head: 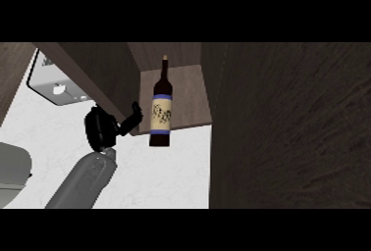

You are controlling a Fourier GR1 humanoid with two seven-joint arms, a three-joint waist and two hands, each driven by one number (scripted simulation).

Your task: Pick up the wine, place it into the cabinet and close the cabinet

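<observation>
I see the wine bottle (162,105) standing upright in front of the open cabinet (185,93), apart from my left robot hand (101,126), which sits just to its left, fingers relaxed and holding nothing, above the white counter (167,171).

The black robot hand (100,128) has its fingertips lost behind the dark wooden cabinet door edge (85,73) just above it, so whether they touch the door cannot be told; the pale metal plate with a hole (58,88), up and left of that robot hand, is partly covered by the same door; the print on the cream label of the dark glass wine bottle (162,105), just right of the thumb, is too small to read; a grey rounded shape (13,174) lower left is cut by the edge.
</observation>
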